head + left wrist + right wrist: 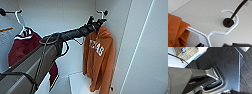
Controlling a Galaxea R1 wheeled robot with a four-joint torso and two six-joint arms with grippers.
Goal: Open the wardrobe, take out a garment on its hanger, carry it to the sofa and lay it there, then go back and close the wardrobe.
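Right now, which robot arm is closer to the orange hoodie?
The left one. Its tool is up at the white hanger holding the orange hoodie. The right arm's camera faces the robot's own dark base and the floor, away from the hoodie.

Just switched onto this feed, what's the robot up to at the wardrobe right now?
The wardrobe stands open. The robot's left hand is reaching up to the top of the orange hoodie, right at the white hanger. That hanger's hook is still looped over the black hook on the inside wall, so the garment has not come off yet. A maroon garment hangs on the other side.
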